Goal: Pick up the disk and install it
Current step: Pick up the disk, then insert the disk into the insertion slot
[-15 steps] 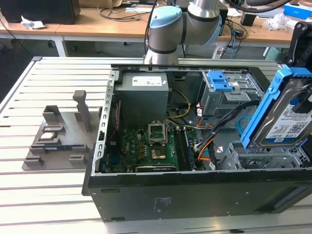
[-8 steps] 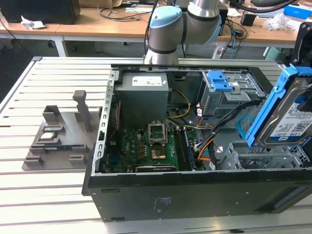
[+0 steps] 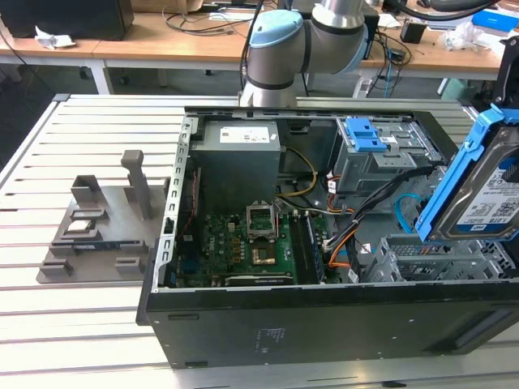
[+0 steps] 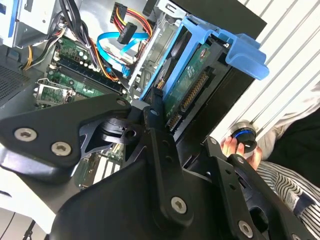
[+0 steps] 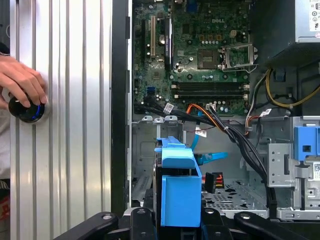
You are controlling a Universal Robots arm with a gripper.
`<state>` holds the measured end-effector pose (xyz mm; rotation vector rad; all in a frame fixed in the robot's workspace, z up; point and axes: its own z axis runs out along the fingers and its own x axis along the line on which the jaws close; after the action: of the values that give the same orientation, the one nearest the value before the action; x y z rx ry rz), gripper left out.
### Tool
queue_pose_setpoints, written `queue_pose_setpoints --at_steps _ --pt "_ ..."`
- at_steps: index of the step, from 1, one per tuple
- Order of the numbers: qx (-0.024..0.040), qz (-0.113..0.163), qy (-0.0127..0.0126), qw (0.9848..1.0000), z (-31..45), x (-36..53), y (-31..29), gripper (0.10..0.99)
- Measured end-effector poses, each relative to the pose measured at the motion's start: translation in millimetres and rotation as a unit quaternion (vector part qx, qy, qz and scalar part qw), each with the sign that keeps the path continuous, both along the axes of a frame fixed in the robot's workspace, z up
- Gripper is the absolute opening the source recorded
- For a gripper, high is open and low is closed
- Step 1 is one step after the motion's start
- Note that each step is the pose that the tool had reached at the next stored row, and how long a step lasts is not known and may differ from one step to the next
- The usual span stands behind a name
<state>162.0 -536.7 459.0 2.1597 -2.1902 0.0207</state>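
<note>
The biggest risk lies with the disk [image 3: 485,190], which hangs tilted in the air over the grey drive cage [image 3: 438,259] at the exterior view's right end of the open computer case [image 3: 324,324]. If it meets the cage crooked, its blue caddy looks likely to catch on the sheet-metal rim and jam or twist. The end effector [image 4: 182,125] is clenched on the disk, its black fingers [image 4: 159,137] bearing on the caddy's sides in the second wrist view. The hold seems to sit toward one end, so a knock against the cage could lever the disk loose. A smaller risk is the wiring: the blue flat cable [image 3: 403,212] and the orange-and-black bundle [image 3: 357,237] run just beside the cage, and either could be pinched or dragged under the caddy. Smaller again, a person's hand [image 5: 22,80] rests on a round knob [image 5: 27,111] on the slatted worktop [image 3: 81,324] near the case wall, probably within the arm's sweep. Around the job, the arm [image 3: 284,40] stands behind the case. Inside lie the power supply [image 3: 239,154], the motherboard [image 3: 235,243] and a grey drive bay with a blue latch [image 3: 365,134], all apart from the disk. The grey slotted stand [image 3: 105,227] sits well apart, to the exterior view's left of the case.
</note>
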Motion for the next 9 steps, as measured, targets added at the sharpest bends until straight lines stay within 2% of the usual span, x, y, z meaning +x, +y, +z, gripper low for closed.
queue_pose_setpoints --at_steps 9 --pt "0.0 0.0 0.0 1.0 -0.3 0.1 0.0 0.357"
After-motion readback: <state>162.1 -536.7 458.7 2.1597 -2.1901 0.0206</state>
